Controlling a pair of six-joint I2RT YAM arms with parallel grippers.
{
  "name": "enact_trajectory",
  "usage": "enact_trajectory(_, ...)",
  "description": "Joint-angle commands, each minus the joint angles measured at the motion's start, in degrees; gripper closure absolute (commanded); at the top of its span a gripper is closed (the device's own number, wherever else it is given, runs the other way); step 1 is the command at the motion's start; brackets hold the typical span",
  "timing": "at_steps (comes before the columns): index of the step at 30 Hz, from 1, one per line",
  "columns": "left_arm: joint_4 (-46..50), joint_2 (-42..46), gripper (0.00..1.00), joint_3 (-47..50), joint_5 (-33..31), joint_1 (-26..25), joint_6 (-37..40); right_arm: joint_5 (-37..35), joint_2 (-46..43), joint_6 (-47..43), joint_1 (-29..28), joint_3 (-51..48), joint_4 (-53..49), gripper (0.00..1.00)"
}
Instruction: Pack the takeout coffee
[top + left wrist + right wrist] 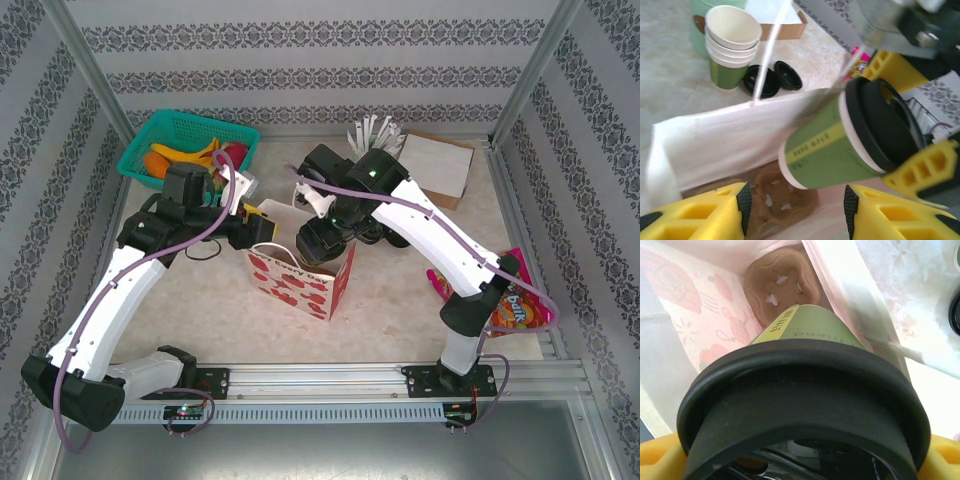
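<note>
Btm of takeout coffee lid (805,390) off-frame.

The left arm (110,300) runs its white link from the lower-left joint up and inward to a bent elbow. Its forearm turns right toward centre, with the wrist pitched down. On the left end effector (797,202) the yellow fingers (705,215) stand apart, black pads facing each other, with nothing gripped between them. The right arm (440,235) rises from its base. Its long white link reaches up and left to a raised elbow, and the wrist folds down toward centre, close to the left end effector. The right end effector (882,117) is clamped on the takeout coffee (825,155), one finger on each side of the lid. The cup hangs tilted in the grip.
</note>
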State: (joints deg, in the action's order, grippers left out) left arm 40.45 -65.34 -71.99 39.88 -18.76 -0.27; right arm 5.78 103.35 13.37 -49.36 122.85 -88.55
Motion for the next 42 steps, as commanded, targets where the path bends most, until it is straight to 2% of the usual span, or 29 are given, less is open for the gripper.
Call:
enact_trajectory(1, -3.2, 0.3, 0.46, 0.2, -4.9, -0.4, -0.9, -1.1, 0.6, -5.2, -0.6, 0.2, -1.6, 0.34)
enact_trajectory(6, -2.5, 0.5, 0.45, 0.1, -8.3, -0.4, -2.0, 0.8, 1.8, -7.6, -0.7, 0.0, -2.6, 0.34)
enact_trajectory(12, -0.1, -0.5, 0.4, -0.7, -19.0, -0.5, -3.9, 2.4, 2.2, -9.3, -1.2, 0.6, -2.4, 0.35)
enact_trajectory(18, 2.8, -3.6, 0.4, -2.0, -20.0, -0.5, -3.3, 2.9, 2.8, -11.5, -1.5, 0.6, -3.4, 0.35)
enact_trajectory(21, 4.4, -5.5, 0.45, -2.9, -19.4, -0.5, -3.1, 3.3, 3.2, -12.6, -1.8, 1.2, -4.5, 0.35)
enact_trajectory(27, 3.6, -6.3, 0.63, -2.9, -17.3, -0.5, -3.3, 5.4, 4.4, -14.5, -2.4, 2.2, -4.6, 0.35)
enact_trajectory(32, 3.5, -6.8, 0.77, -3.2, -16.4, -0.4, -3.1, 3.0, 5.6, -13.9, -2.3, 2.6, -4.7, 0.35)
enact_trajectory(42, 5.7, -10.0, 0.94, -6.1, -13.0, -0.4, -2.8, 2.2, 8.7, -12.5, -1.8, 3.2, -5.8, 0.35)
